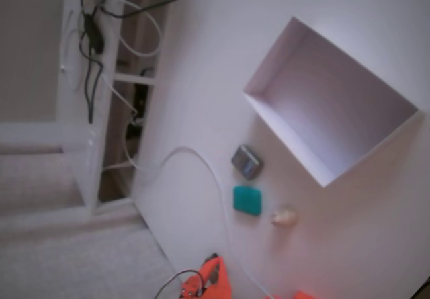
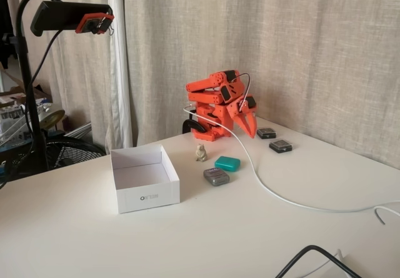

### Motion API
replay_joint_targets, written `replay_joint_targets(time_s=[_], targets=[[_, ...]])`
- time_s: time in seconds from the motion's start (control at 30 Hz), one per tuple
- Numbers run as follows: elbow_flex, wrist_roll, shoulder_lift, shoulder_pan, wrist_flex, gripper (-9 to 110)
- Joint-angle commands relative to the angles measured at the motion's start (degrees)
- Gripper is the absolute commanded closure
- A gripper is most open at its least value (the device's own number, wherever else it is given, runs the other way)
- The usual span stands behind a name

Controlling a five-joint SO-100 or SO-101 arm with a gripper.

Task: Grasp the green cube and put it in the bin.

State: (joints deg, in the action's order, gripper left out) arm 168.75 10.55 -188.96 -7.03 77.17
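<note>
The green cube (image 1: 248, 199) (image 2: 227, 163) lies flat on the white table, free of any grip, between a dark grey block (image 1: 246, 162) (image 2: 216, 177) and a small beige lump (image 1: 284, 217) (image 2: 200, 152). The bin (image 1: 336, 104) (image 2: 150, 197) is a white open box holding nothing, a short way beyond the grey block. In a fixed view from the table's side, the orange arm (image 2: 215, 100) is folded up at the back. Its gripper (image 2: 252, 131) points down behind the cube, well apart from it, fingers together and holding nothing. Only orange arm parts (image 1: 211, 279) show at the other fixed view's bottom edge.
A white cable (image 2: 275, 190) (image 1: 201, 161) runs from the arm across the table past the cube. Two small dark blocks (image 2: 266, 133) (image 2: 281, 145) lie right of the gripper. A camera on a black stand (image 2: 69, 17) rises at the left. A black cable (image 2: 312, 256) loops at the front edge.
</note>
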Motion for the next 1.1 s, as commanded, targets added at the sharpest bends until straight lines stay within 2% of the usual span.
replay_joint_targets(time_s=[0.0, 0.97, 1.07], targets=[[-0.2, 0.4, -0.6, -0.1, -0.8, 110], [-0.2, 0.5, -0.6, -0.1, -0.8, 110], [-0.2, 1.4, -0.6, -2.5, -0.9, 110]])
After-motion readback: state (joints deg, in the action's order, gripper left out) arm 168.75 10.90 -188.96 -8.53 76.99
